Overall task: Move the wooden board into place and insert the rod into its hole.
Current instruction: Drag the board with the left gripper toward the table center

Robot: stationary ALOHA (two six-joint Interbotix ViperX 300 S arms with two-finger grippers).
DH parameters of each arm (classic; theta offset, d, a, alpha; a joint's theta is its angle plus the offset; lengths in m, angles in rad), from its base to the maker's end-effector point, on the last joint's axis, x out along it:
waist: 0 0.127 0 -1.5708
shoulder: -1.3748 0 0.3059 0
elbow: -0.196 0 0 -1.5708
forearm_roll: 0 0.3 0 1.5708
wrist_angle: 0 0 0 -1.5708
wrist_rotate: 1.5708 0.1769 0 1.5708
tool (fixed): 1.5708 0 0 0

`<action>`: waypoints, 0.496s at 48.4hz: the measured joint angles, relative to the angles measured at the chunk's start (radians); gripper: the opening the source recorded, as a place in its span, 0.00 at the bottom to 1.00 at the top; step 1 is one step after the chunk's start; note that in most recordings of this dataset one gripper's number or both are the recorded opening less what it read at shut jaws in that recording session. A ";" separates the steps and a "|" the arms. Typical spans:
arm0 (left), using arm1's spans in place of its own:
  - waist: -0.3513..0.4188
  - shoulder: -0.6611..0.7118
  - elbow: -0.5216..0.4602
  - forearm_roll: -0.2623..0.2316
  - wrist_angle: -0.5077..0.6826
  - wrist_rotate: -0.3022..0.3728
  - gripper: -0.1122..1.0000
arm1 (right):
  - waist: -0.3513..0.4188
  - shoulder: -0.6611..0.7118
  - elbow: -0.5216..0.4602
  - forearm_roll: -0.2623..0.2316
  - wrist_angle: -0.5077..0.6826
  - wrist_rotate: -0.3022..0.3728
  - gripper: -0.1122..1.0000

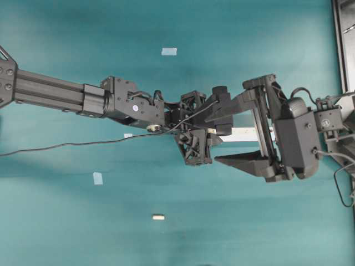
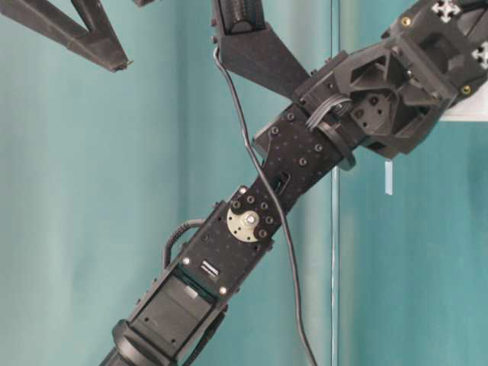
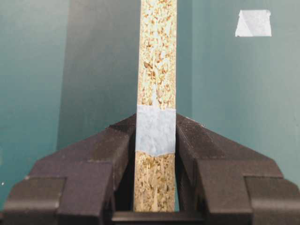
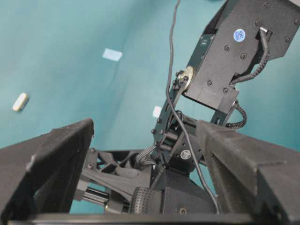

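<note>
The wooden board (image 3: 158, 56) shows edge-on in the left wrist view, with a light-blue tape patch across its chipboard edge. My left gripper (image 3: 156, 124) is shut on it, a finger pressed against each face. From overhead, the board (image 1: 244, 134) pokes out rightward from my left gripper (image 1: 208, 133), above the table. My right gripper (image 1: 213, 138) stands wide open with its fingers straddling the board and the left gripper's tip; I see no contact. The rod (image 1: 158, 217) lies alone on the table nearer the front, also seen as the rod (image 4: 20, 101).
Light-blue tape patches (image 1: 169, 51) (image 1: 98, 178) lie on the teal table, and a smaller one (image 1: 128, 135) sits under the left arm. A black cable (image 1: 66, 145) trails left from the left wrist. A dark frame (image 1: 339, 44) borders the right edge.
</note>
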 measured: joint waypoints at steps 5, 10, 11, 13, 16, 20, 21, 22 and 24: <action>0.000 0.002 -0.002 0.000 -0.009 0.000 0.34 | 0.002 0.002 0.000 0.000 -0.002 0.000 0.97; -0.002 0.002 -0.002 0.000 -0.014 0.000 0.62 | 0.002 0.002 0.000 0.000 -0.002 -0.002 0.97; -0.002 0.002 -0.002 0.000 -0.014 0.000 0.67 | 0.000 0.002 0.000 0.000 -0.002 0.000 0.97; -0.002 0.002 -0.002 0.000 -0.014 0.000 0.77 | 0.000 0.002 0.000 0.000 -0.002 0.000 0.97; -0.003 0.002 -0.002 0.000 -0.014 0.002 0.85 | 0.000 0.002 0.000 0.000 0.000 -0.002 0.97; -0.003 0.002 -0.002 0.000 -0.014 0.000 0.83 | 0.002 0.002 0.000 0.000 0.000 0.000 0.97; -0.005 0.002 -0.002 0.000 -0.014 0.000 0.84 | 0.000 0.002 0.000 0.000 0.000 0.000 0.97; -0.006 0.000 0.000 0.000 -0.014 0.000 0.84 | 0.000 0.002 0.000 0.000 0.000 0.000 0.97; -0.005 -0.005 0.005 0.000 -0.011 0.000 0.84 | 0.000 0.002 0.000 0.000 -0.002 -0.002 0.97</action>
